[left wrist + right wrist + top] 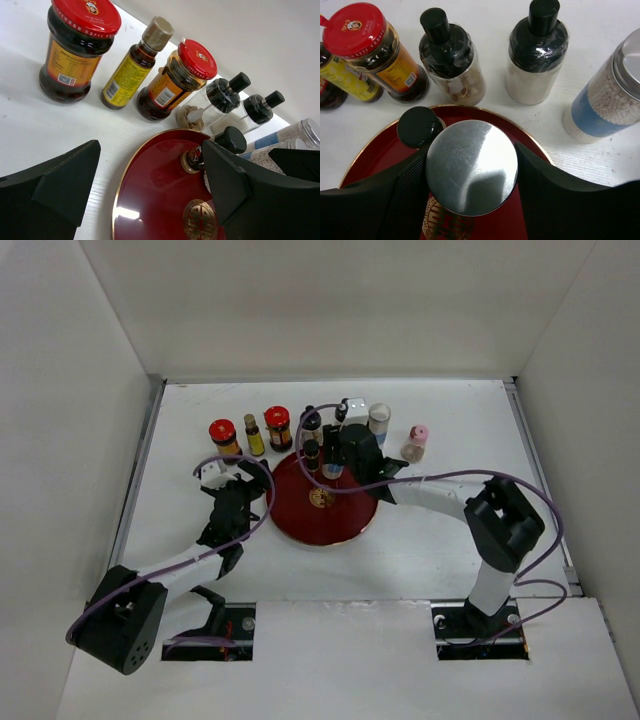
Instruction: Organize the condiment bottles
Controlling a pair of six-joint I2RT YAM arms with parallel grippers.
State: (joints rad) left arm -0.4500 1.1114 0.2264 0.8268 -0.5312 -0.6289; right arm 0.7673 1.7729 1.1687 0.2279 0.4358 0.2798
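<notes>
My right gripper (471,170) is shut on a silver-lidded white-and-blue cylinder jar (471,167) over the far part of the dark-red plate (380,150); whether it rests on the plate I cannot tell. A small black-capped dark bottle (419,126) stands on the plate just left of it. Behind the plate runs a row: a red-lidded jar (223,435), a yellow-labelled bottle (254,435), a second red-lidded jar (277,427), two black-capped shakers (451,55) (537,47), another white-and-blue cylinder (379,422) and a pink-capped bottle (415,443). My left gripper (150,190) hangs open and empty over the plate's left rim (117,200).
White walls close in the table (450,540) at the back and on both sides. The right arm's purple cable (440,478) loops over the plate's right side. The left arm (190,560) stretches along the near left.
</notes>
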